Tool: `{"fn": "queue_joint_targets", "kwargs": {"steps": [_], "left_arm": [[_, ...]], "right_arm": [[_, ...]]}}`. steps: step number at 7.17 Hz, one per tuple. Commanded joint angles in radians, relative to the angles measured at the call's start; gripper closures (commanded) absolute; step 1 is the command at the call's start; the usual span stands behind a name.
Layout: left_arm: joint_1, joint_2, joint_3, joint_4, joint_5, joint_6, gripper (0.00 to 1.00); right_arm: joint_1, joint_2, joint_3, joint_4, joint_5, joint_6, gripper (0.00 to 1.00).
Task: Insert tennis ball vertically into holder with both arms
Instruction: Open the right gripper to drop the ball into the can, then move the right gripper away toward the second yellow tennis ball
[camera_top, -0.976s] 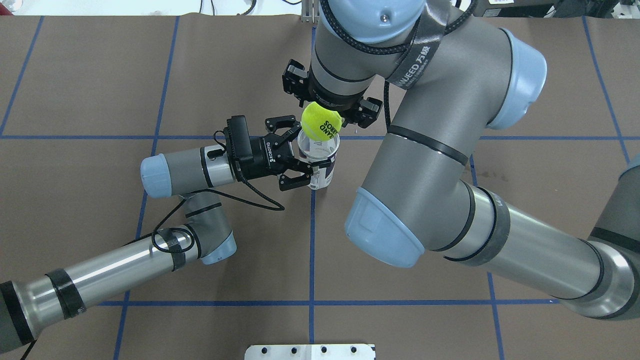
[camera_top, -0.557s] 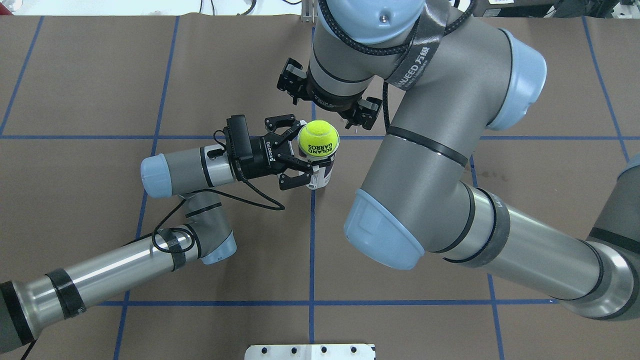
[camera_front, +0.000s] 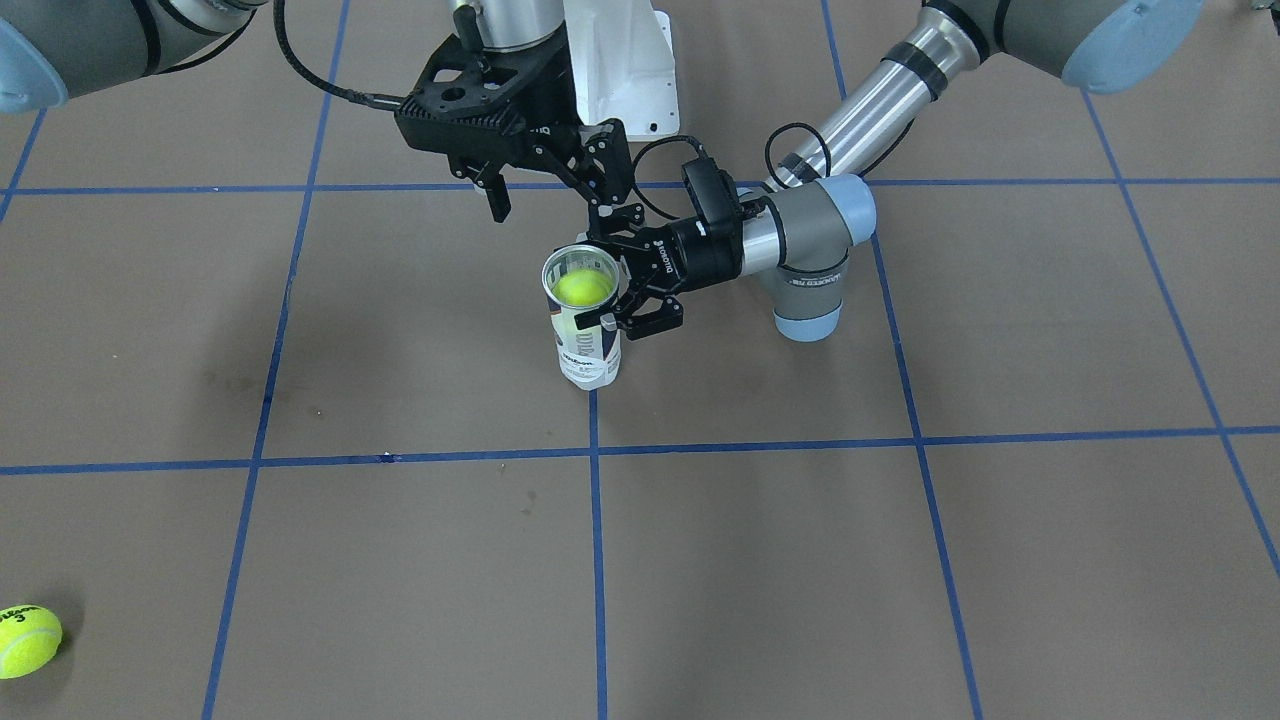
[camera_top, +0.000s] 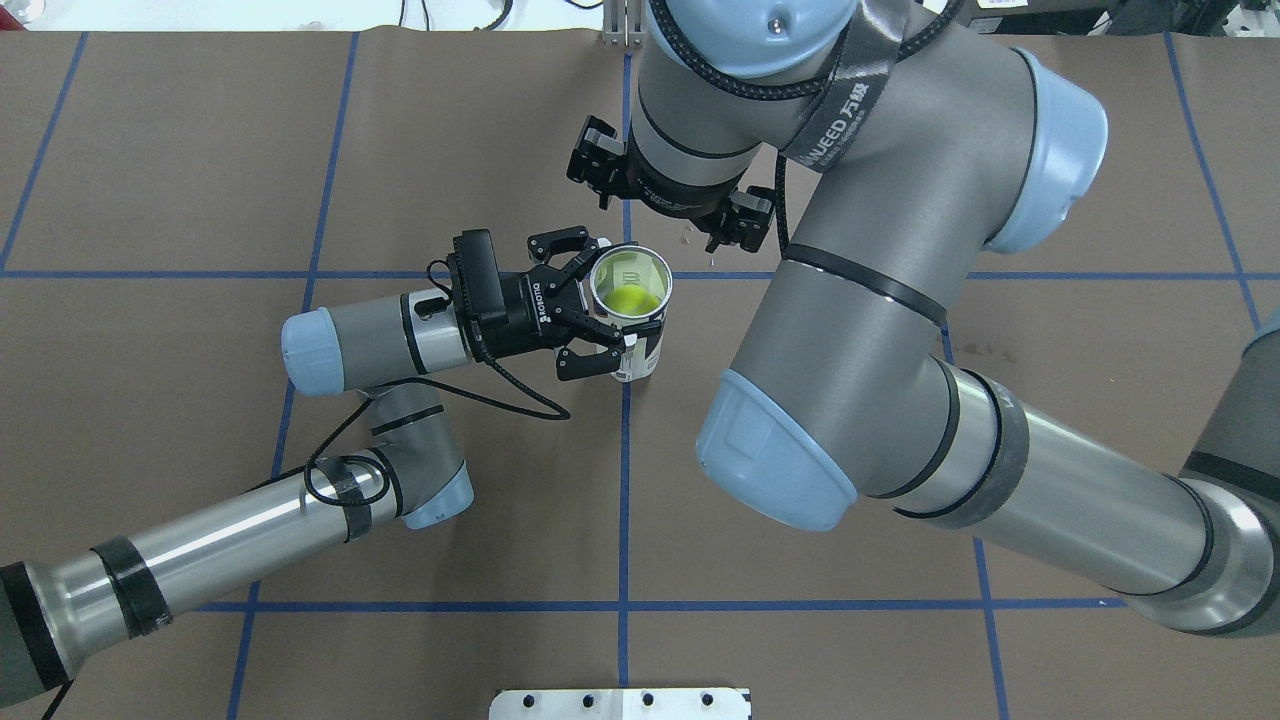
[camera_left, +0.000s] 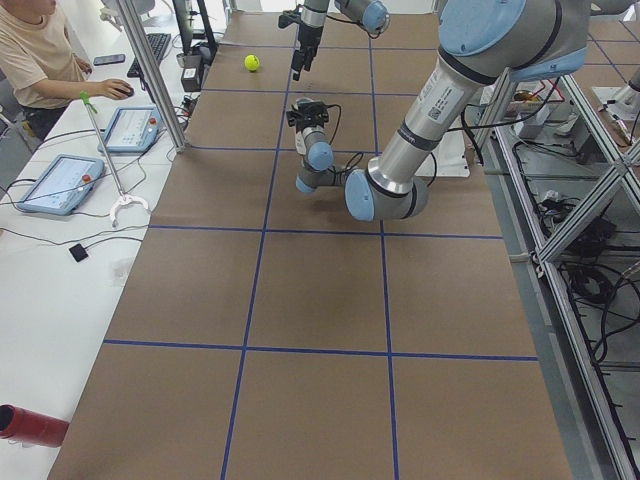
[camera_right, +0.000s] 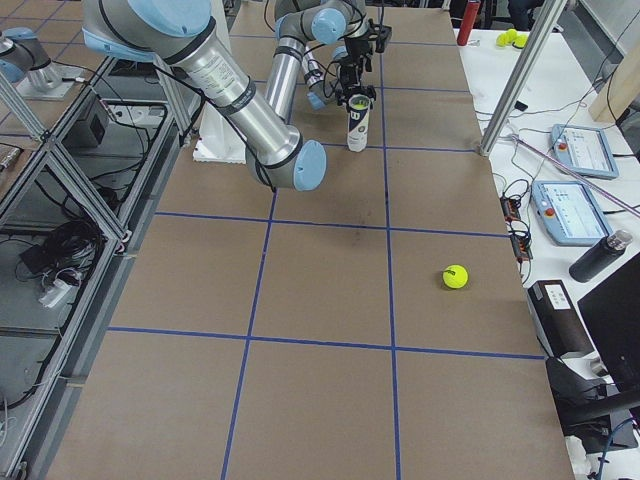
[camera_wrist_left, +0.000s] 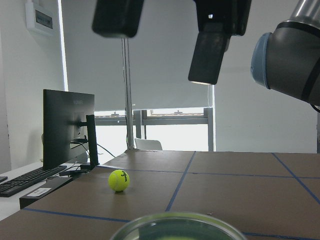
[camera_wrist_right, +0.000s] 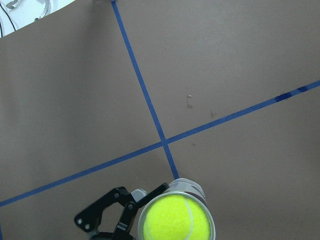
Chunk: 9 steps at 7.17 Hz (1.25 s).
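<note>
The holder (camera_top: 644, 352) was found held upright a little above the surface (camera_top: 180, 470), just above the centre of the overhead view and close beside a crossing of the blue lines (camera_top: 624, 480). Its mouth was turned upward. The ball (camera_top: 629, 298) was seen inside the holder, below the metal rim; how deep it sat could not be told. In the right wrist view the ball (camera_wrist_right: 176, 223) was seen through the mouth at the bottom edge of the frame.

The left gripper (camera_top: 603, 303) was positioned level, entering from the left of the overhead view. Its jaws were closed on the upper part of the holder, with one finger on each side of it. In the front-facing view the same grip was recorded from the right of the holder (camera_front: 588, 352).

The right gripper (camera_front: 553, 190) was noted in the upper middle of the front-facing view, pointed downward, up and to the left of the holder's mouth and not touching it. Its jaws were spread wide and nothing was held between them. In the left wrist view its two fingers (camera_wrist_left: 209, 55) were seen at the top of the frame, well apart.

A second ball (camera_front: 29, 641) was observed lying on the surface in the lower left corner of the front-facing view, well apart from the holder and both grippers.
</note>
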Motion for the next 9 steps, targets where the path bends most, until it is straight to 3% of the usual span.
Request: {"fn": "queue_joint_targets", "kwargs": {"steps": [1, 3, 4, 6, 8, 9], "left_arm": [[0.0, 0.0, -0.001, 0.0, 0.03, -0.003, 0.01], [0.0, 0.0, -0.001, 0.0, 0.03, -0.003, 0.01], [0.0, 0.0, -0.001, 0.0, 0.03, -0.003, 0.01], [0.0, 0.0, -0.001, -0.002, 0.03, -0.003, 0.01], [0.0, 0.0, -0.001, -0.002, 0.03, -0.002, 0.01], [0.0, 0.0, -0.001, -0.002, 0.03, -0.003, 0.01]], "right_arm": [[0.005, 0.001, 0.0, -0.002, 0.0, -0.005, 0.01], [0.075, -0.007, 0.014, -0.019, 0.046, -0.058, 0.01], [0.149, -0.048, 0.046, -0.045, 0.131, -0.163, 0.01], [0.272, -0.221, 0.098, -0.033, 0.202, -0.459, 0.01], [0.43, -0.347, 0.065, -0.029, 0.287, -0.809, 0.01], [0.483, -0.383, -0.017, 0.045, 0.32, -0.915, 0.01]]}}
